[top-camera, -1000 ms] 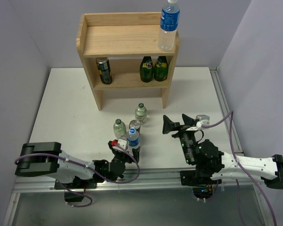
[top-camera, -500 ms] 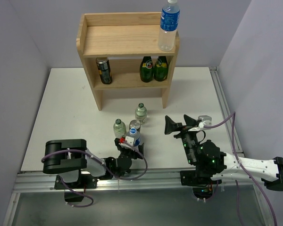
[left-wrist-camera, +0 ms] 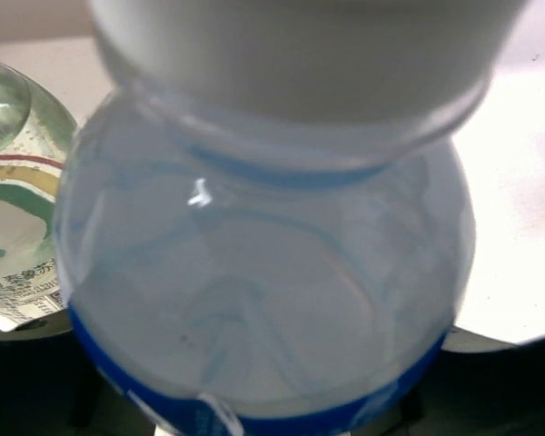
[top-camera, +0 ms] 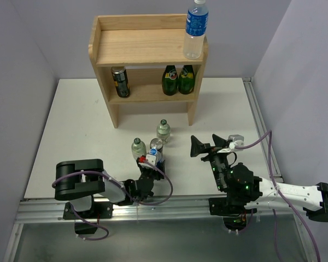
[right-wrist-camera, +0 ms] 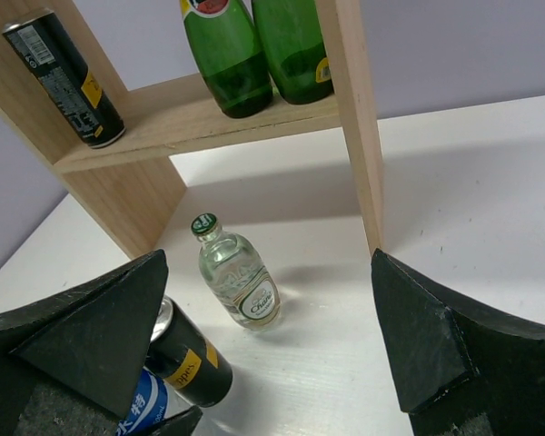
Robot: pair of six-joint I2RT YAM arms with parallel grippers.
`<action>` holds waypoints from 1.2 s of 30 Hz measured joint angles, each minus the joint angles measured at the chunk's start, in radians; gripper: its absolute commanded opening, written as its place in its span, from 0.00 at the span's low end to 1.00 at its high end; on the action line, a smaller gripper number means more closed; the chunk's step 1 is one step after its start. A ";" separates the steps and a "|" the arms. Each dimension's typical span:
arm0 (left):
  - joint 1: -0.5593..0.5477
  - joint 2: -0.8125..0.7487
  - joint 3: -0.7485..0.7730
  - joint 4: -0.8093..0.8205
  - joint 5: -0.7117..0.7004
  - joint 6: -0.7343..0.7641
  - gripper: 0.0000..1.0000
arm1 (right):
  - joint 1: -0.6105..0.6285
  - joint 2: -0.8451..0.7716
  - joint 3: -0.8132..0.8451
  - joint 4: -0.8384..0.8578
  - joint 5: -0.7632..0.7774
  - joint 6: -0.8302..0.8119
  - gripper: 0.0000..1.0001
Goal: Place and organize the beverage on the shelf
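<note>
My left gripper is shut on a clear blue-labelled water bottle that stands on the table; in the left wrist view this bottle fills the frame. Close behind it stand a dark can and two clear green-capped glass bottles. The wooden shelf carries a second water bottle on its top right corner and a dark can on its lower tier. My right gripper hovers open and holds nothing, aimed at the glass bottle.
Two dark green bottles stand side by side on the right of the lower tier. The shelf's right side panel rises just behind the right gripper's line. Grey walls close in the table on three sides.
The left arm has folded in and pushed its gripper forward round the near water bottle, and the jaws have closed on it. The right arm has barely moved.
</note>
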 measured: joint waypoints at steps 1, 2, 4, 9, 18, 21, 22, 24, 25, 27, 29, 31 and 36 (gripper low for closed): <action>0.000 -0.004 0.001 -0.009 -0.001 -0.002 0.19 | 0.000 0.000 0.000 0.000 0.000 0.001 1.00; 0.000 -0.006 0.002 -0.016 -0.003 -0.007 0.15 | 0.000 0.001 0.000 0.000 0.000 0.003 1.00; 0.000 -0.015 0.004 -0.039 -0.007 -0.023 0.03 | 0.000 0.003 0.000 0.000 -0.002 0.008 1.00; -0.002 -0.069 0.044 -0.219 -0.019 -0.083 0.00 | 0.000 0.006 0.000 -0.010 -0.003 0.020 1.00; -0.042 -0.379 0.184 -0.769 0.043 -0.130 0.00 | -0.001 -0.041 0.000 -0.048 -0.002 0.044 1.00; -0.048 -0.484 0.293 -0.920 0.063 -0.102 0.00 | -0.001 -0.050 0.000 -0.048 -0.002 0.044 1.00; -0.048 -0.507 0.336 -0.955 0.066 -0.082 0.00 | -0.001 -0.051 0.000 -0.047 -0.002 0.044 1.00; -0.046 -0.537 0.435 -1.009 0.073 -0.016 0.00 | -0.001 -0.050 -0.001 -0.042 -0.002 0.042 1.00; -0.040 -0.544 0.491 -1.032 0.080 0.014 0.00 | -0.002 -0.048 -0.001 -0.038 -0.003 0.040 1.00; -0.014 -0.542 0.615 -1.078 0.118 0.093 0.00 | -0.002 -0.037 -0.001 -0.022 -0.003 0.035 1.00; 0.035 -0.529 0.751 -1.123 0.156 0.161 0.00 | -0.002 -0.020 -0.001 -0.010 -0.003 0.027 1.00; 0.105 -0.494 0.904 -1.168 0.211 0.212 0.00 | -0.002 -0.006 -0.001 -0.003 -0.004 0.019 1.00; 0.325 -0.322 1.339 -1.294 0.383 0.319 0.00 | -0.002 -0.005 -0.001 0.004 -0.006 0.005 1.00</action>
